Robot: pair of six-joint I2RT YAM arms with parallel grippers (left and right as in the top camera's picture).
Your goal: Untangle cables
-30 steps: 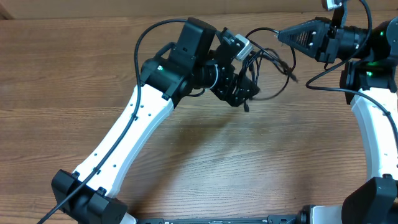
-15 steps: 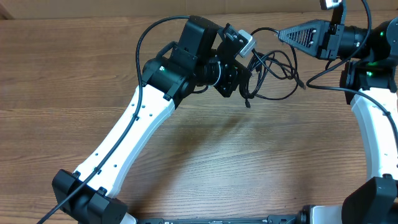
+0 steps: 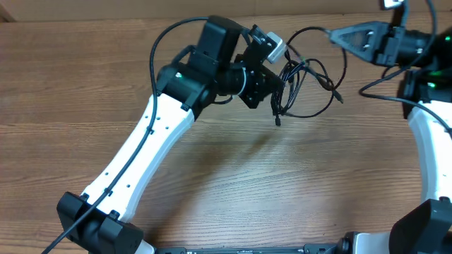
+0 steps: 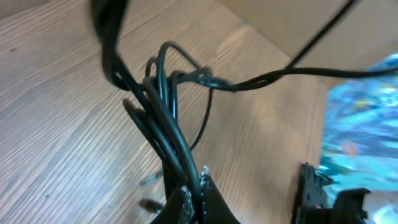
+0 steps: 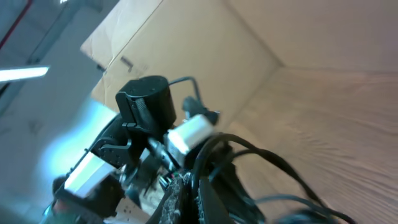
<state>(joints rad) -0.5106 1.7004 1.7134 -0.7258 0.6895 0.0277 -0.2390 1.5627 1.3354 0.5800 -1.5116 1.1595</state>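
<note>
Two robot grippers are each pinching thin black cables [image 3: 288, 83] over a wooden table [image 3: 282, 190].

The left gripper [image 4: 194, 186] is squeezing its fingers shut on a knotted bundle of the cables, which is hanging just beside it toward the right gripper, with loops sagging and one plug tip [image 3: 277, 121] dangling. The right gripper [image 5: 186, 193], off to the right, is clamping a strand that is arching across to the bundle. White arms [image 3: 134, 155] are reaching in from the near edge.

Thin black cables [image 3: 305, 83], tangled, lifted
</note>
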